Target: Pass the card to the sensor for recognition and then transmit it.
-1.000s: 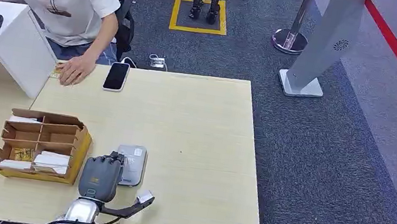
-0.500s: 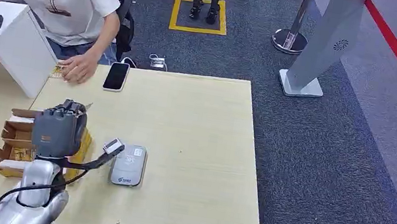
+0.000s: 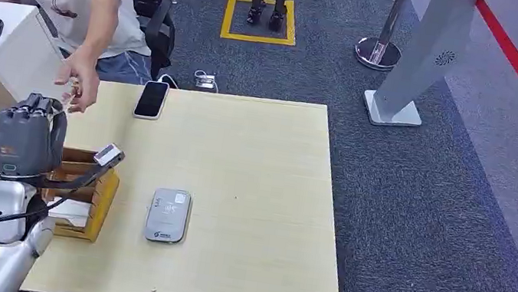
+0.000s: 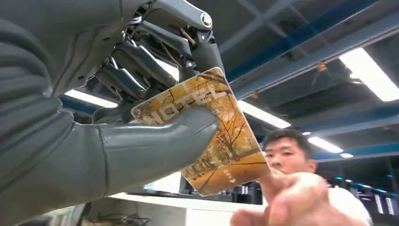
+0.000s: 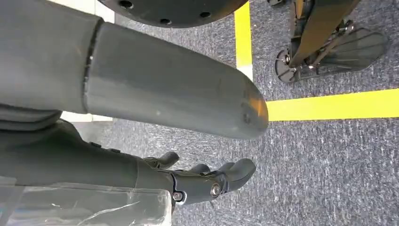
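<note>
Handing over: left hand [image 3: 23,138] raised above the worktop [image 3: 254,161], thumb and fingers [image 4: 131,77] pinching the card [image 4: 221,136], with a person's hand [image 4: 287,200] reaching to its free edge. Sensor [image 3: 169,215] lies apart on the worktop; judged, only the transfer remains. Right hand [image 5: 207,181] hangs, open, holding nothing

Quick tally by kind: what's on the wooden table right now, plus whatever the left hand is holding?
Card readers: 1, the grey sensor
Smartphones: 1, the black phone
Cardboard organizers: 1, the divided box
Hotel cards: 1, held by the left hand, the card
Total: 4
</note>
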Available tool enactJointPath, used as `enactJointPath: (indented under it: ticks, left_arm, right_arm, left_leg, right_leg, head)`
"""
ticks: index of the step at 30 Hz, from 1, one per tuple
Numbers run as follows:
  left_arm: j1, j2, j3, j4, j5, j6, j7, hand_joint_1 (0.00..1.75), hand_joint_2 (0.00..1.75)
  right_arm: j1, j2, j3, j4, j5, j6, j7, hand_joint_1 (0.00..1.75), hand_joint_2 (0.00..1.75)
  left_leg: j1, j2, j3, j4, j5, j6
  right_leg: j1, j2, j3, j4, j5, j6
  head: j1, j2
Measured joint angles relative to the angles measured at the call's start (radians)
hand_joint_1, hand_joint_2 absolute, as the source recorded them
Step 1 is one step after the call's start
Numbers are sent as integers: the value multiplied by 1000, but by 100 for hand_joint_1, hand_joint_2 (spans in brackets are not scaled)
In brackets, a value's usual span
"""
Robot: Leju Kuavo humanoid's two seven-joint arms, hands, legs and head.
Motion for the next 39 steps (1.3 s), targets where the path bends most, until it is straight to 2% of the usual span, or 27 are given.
enactJointPath:
  ticks: [11,19,20,21,24,25,39]
  left_arm:
    - [-3,63,94,13,52,-5,-16,175,175]
    - [1,73,116,13,54,-9,-18,175,175]
    - [1,74,116,13,54,-9,-18,147,175]
    - [1,75,117,13,55,-9,-18,0,175]
    - [1,78,123,13,60,-7,-23,0,175]
    - [1,78,124,13,62,-7,-26,0,0]
    - [0,78,127,11,87,-8,-32,0,0]
  right_arm:
    - [-1,0,0,0,0,-2,1,0,0]
    - [-1,0,0,0,0,-2,0,0,0]
    - [-1,0,0,0,0,-2,0,0,0]
    - [-1,0,0,0,0,-2,0,0,0]
    - [-1,0,0,0,0,-1,-2,0,0]
    - [-1,0,0,0,0,-1,-2,0,0]
    - [-2,0,0,0,10,-2,-3,0,0]
  left_leg:
    - [0,0,0,0,0,0]
    - [0,0,-1,0,0,0]
    - [0,0,-1,0,0,0]
    - [0,0,-1,0,0,0]
    - [0,0,-1,0,0,0]
    - [0,0,-1,0,0,0]
    - [0,0,-1,0,0,0]
  right_leg:
    - [0,0,0,0,0,0]
    - [0,0,0,0,0,0]
    - [0,0,0,0,0,0]
    - [0,0,-1,0,0,0]
    - [0,0,-1,0,0,0]
    - [0,0,-1,0,0,0]
    - [0,0,-1,0,0,0]
  head:
    - [0,0]
    - [0,0]
    - [0,0]
    - [0,0]
    - [0,0]
    - [0,0]
    - [0,0]
